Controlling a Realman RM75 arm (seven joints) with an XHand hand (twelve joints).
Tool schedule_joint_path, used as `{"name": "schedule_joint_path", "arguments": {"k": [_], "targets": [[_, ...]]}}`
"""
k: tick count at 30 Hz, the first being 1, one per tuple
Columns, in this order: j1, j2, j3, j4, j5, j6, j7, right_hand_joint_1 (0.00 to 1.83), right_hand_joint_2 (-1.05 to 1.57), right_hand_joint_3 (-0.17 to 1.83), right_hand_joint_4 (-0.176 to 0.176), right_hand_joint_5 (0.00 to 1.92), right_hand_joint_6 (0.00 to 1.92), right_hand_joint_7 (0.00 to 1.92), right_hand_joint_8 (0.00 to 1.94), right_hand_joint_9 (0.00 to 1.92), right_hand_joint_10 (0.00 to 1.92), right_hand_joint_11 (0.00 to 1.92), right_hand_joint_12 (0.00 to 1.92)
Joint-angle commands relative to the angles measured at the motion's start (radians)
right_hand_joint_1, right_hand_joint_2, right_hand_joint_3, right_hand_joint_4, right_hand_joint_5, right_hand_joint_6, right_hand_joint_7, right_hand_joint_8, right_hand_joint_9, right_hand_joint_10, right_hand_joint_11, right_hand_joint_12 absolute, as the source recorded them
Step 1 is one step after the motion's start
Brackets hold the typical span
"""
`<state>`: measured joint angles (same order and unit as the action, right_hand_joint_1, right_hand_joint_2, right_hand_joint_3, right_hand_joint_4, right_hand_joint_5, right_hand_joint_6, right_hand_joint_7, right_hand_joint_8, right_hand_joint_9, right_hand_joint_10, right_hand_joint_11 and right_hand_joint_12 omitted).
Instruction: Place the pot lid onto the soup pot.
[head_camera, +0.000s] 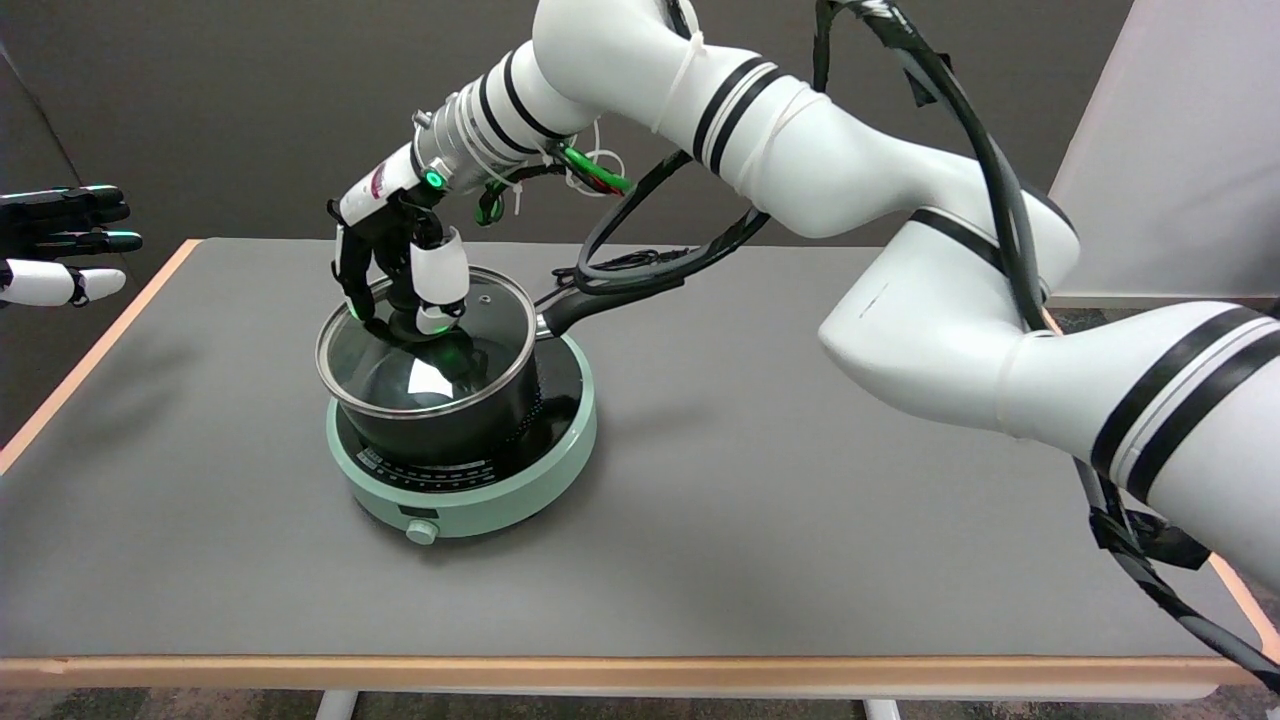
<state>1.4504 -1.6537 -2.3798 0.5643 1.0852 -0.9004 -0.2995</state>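
Grey table (760, 520), dark wall behind. Left of centre frame, pot (470, 405) sits on 1 green hob (470, 500), so its mouth is level for seating. I have the right hand (400, 265) pinching the knob (412, 325) of the lid (425, 345), other fingers loosely curled. Lid rests on or just above the rim, seemingly slightly tilted; I judge release is next.

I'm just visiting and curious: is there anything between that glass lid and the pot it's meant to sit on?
Nothing visible. The pot lid already rests on the rim of the soup pot, which stands on the green cooker. The right hand has its fingers around the lid's knob.
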Motion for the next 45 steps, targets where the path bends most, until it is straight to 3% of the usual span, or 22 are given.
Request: {"name": "schedule_joint_path", "arguments": {"k": [1,38,45], "targets": [[0.009,0.002,-0.001,0.014,-0.032,0.016,-0.012,1.07,0.69,0.93,0.176,0.63,0.38,0.78,0.65,0.64,1.33,0.00,1.82],[0.040,-0.009,-0.047,0.013,-0.024,0.010,-0.033,1.07,0.66,0.95,0.176,0.61,0.38,0.79,0.65,0.66,1.29,0.00,1.82],[0.034,-0.011,-0.047,0.017,-0.019,0.005,-0.033,1.05,0.61,0.91,0.171,0.59,0.26,0.73,0.62,0.60,1.33,0.00,1.75]]}}
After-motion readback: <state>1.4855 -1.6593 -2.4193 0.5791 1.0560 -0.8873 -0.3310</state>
